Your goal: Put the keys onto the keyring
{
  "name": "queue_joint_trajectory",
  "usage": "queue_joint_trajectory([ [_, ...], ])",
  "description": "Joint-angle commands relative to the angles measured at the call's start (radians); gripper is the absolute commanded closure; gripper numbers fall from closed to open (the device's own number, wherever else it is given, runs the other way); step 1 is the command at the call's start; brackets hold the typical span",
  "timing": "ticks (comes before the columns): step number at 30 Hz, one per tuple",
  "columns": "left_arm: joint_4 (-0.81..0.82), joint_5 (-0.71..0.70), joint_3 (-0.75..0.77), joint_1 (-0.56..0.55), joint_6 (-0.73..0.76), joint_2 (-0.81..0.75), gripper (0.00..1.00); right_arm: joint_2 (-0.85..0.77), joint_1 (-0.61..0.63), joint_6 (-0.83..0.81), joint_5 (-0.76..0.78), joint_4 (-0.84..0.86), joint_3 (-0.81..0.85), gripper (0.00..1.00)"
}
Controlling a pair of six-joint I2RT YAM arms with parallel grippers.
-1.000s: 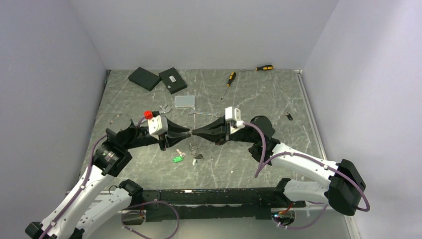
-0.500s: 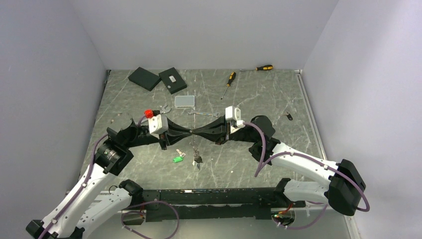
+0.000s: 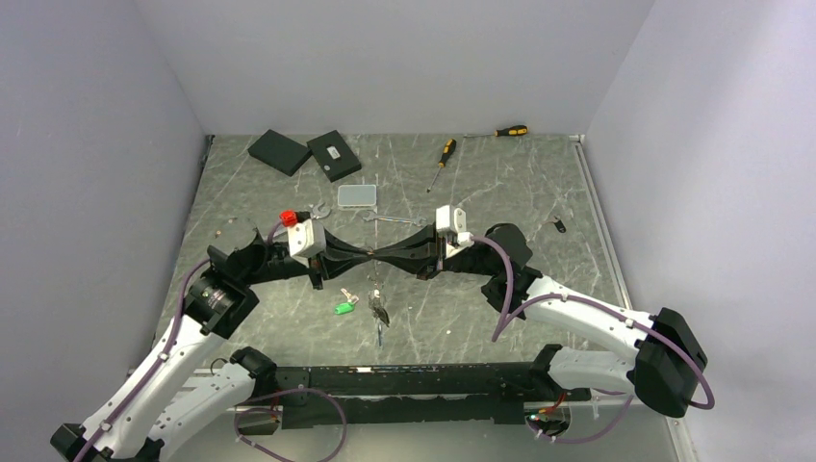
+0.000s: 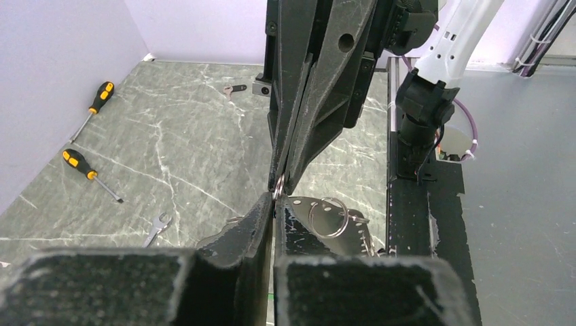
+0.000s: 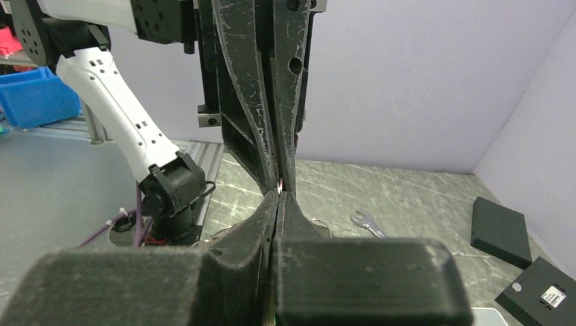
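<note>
My left gripper (image 3: 364, 256) and right gripper (image 3: 377, 256) meet tip to tip above the middle of the table, both shut on the thin wire keyring (image 3: 371, 279). Its wire shows between the tips in the left wrist view (image 4: 279, 182). A bunch of keys (image 3: 378, 312) hangs from the ring below the tips. A green-tagged key (image 3: 344, 307) lies on the table just left of the bunch. A black-headed key (image 3: 558, 227) lies alone at the far right. In the wrist views the left jaws (image 4: 274, 199) and right jaws (image 5: 278, 195) are pressed together.
Two yellow-and-black screwdrivers (image 3: 443, 154) (image 3: 508, 131) lie at the back. Two spanners (image 3: 393, 220) (image 3: 318, 208) and a clear plastic box (image 3: 357, 195) lie behind the grippers. Two black boxes (image 3: 280, 151) (image 3: 334, 154) sit at the back left. Walls enclose three sides.
The left gripper has closed. The key bunch hangs lower below the tips.
</note>
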Motion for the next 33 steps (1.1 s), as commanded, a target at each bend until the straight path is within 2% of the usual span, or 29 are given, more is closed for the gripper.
queue_joint_trajectory([
  [1, 0.037, 0.014, 0.003, -0.003, -0.038, -0.001, 0.88, -0.035, 0.0, 0.013, 0.002, 0.103, 0.004, 1.0],
  [2, 0.042, 0.012, 0.0, -0.003, -0.045, -0.002, 0.78, -0.036, 0.0, 0.014, 0.003, 0.104, 0.004, 1.0],
  [4, 0.051, 0.003, -0.006, -0.003, -0.055, -0.008, 0.68, -0.036, -0.001, 0.015, 0.007, 0.109, 0.003, 1.0],
  [7, 0.055, -0.002, -0.013, -0.003, -0.059, -0.018, 0.65, -0.039, -0.001, 0.014, 0.012, 0.115, 0.003, 1.0],
  [9, 0.055, -0.004, -0.015, -0.003, -0.059, -0.022, 0.67, -0.042, -0.001, 0.015, 0.015, 0.116, 0.001, 1.0],
  [16, 0.063, 0.011, -0.012, -0.003, -0.062, -0.016, 0.86, -0.036, -0.001, 0.024, 0.009, 0.129, -0.002, 1.0],
  [19, 0.062, 0.016, -0.011, -0.003, -0.062, -0.014, 0.87, -0.036, -0.001, 0.02, 0.008, 0.119, 0.003, 1.0],
  [23, 0.066, 0.029, -0.013, -0.002, -0.044, -0.019, 1.0, -0.029, -0.001, 0.023, 0.0, 0.117, 0.003, 1.0],
  [28, 0.024, 0.043, 0.0, -0.003, 0.003, -0.027, 1.0, -0.007, -0.001, 0.01, -0.046, 0.048, 0.027, 0.99],
  [29, 0.004, 0.036, 0.01, -0.003, 0.011, -0.022, 1.0, -0.005, -0.001, 0.005, -0.049, 0.012, 0.037, 0.94],
  [33, -0.061, 0.003, 0.037, -0.003, 0.028, 0.003, 1.0, -0.029, -0.001, -0.015, 0.007, -0.048, 0.033, 0.61],
])
